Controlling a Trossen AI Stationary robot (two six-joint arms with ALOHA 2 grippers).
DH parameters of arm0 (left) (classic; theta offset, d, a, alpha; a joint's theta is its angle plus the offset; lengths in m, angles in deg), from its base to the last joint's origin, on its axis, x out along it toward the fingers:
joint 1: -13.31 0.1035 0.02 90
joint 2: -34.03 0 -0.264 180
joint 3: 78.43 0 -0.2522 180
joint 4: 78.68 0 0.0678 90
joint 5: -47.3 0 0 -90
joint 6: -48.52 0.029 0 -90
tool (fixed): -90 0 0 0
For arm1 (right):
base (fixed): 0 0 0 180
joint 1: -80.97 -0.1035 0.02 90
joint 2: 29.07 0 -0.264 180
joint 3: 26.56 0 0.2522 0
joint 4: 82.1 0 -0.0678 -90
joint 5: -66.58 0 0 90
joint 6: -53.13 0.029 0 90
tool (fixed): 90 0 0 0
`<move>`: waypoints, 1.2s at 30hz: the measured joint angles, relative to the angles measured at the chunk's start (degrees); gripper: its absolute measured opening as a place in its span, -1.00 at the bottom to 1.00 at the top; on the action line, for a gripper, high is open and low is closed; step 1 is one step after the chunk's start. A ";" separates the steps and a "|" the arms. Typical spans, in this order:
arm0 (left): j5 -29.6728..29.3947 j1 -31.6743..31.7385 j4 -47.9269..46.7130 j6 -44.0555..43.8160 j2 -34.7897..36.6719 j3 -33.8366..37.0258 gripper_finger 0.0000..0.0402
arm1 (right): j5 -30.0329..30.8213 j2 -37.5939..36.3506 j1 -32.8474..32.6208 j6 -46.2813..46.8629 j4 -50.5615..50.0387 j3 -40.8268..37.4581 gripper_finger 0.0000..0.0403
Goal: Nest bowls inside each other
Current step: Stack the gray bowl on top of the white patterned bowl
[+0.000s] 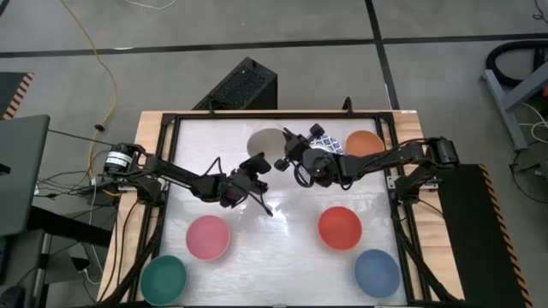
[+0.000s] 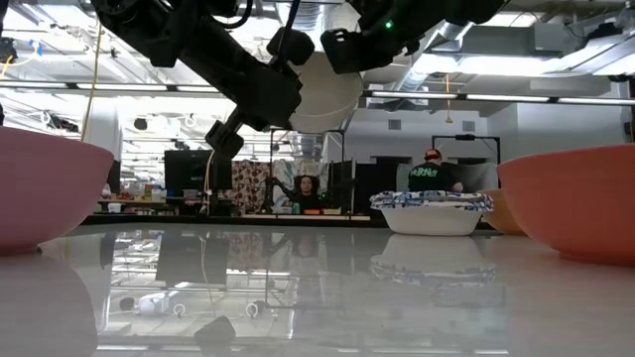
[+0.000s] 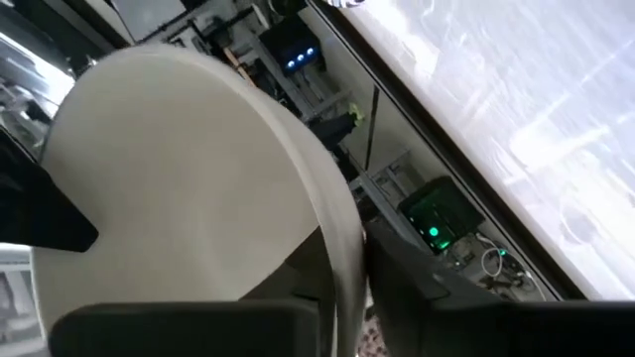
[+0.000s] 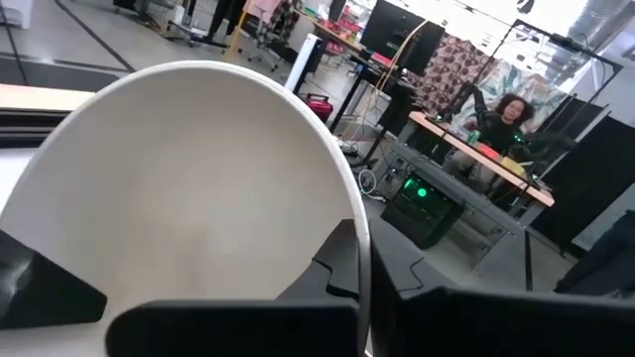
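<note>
A plain cream bowl (image 1: 267,144) hangs tilted in the air over the table's far middle, high above the tabletop in the low view (image 2: 329,91). My left gripper (image 1: 259,164) meets it from the left and my right gripper (image 1: 291,158) from the right, the right one shut on its rim and the left one opening. A white bowl with a blue pattern (image 1: 330,141) and an orange bowl (image 1: 365,143) stand on their bases at the far right. Red (image 1: 340,228), pink (image 1: 208,237), green (image 1: 163,279) and blue (image 1: 378,272) bowls stand nearer. My left gripper is letting go of the cream bowl's rim (image 3: 335,238), with one finger on the inner side and one on the outer side of the wall. It comes about level from the table's left. The bowl is lifted clear and tilted. My right gripper holds the cream bowl's rim (image 4: 359,223), one finger (image 4: 228,327) inside the hollow and one (image 4: 437,307) outside the wall. It reaches in about level from the table's right. The bowl hangs clear of the table.
A black frame (image 1: 171,171) runs round the white tabletop. The table's middle, between the pink and red bowls, is bare. Beyond the far edge, people sit at desks (image 2: 308,188) in the room.
</note>
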 joint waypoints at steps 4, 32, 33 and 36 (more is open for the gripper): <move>0.27 0.06 0.15 -0.16 0.00 0.00 -0.56 | -0.60 0.02 -0.11 0.00 -0.13 -0.06 -0.95; -3.58 -11.45 -0.04 -16.74 0.02 0.00 0.01 | -1.99 0.09 3.00 4.98 -8.74 -0.11 -0.95; -4.62 -12.19 0.81 -17.69 0.03 0.00 0.01 | -2.13 0.05 3.01 4.96 -8.82 -0.11 -0.95; -6.78 -14.28 2.27 -23.09 1.69 0.00 0.01 | -2.53 0.00 3.39 4.72 -8.83 -0.11 -0.95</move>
